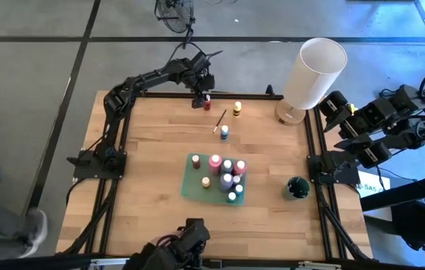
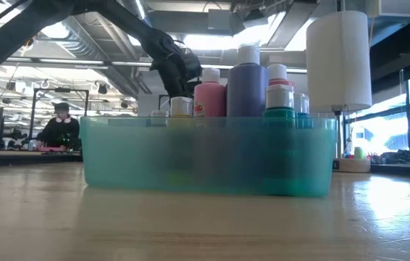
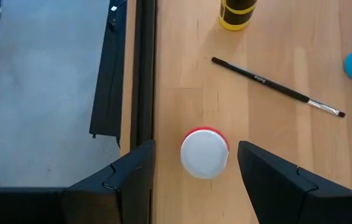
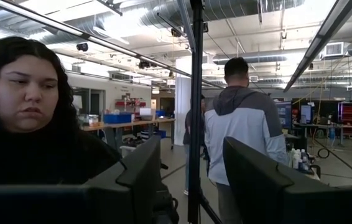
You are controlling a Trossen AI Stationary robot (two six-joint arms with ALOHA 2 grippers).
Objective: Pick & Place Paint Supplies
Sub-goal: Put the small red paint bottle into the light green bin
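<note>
Item one: my left gripper, fingers spread and nothing pinched, hangs over the small red paint bottle with white cap, which stands close beside the black frame rail at the wooden table's far edge. The thin dark-handled brush, yellow bottle and blue bottle lie loose nearby on open wood. Mid-table I log the translucent teal tray of bottles; my right gripper, parked off the table's right side, is parted and empty.

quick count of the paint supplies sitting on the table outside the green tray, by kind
paint bottles: 3 (red bottle, yellow bottle, blue bottle)
brushes: 1 (brush)
total: 4
</note>
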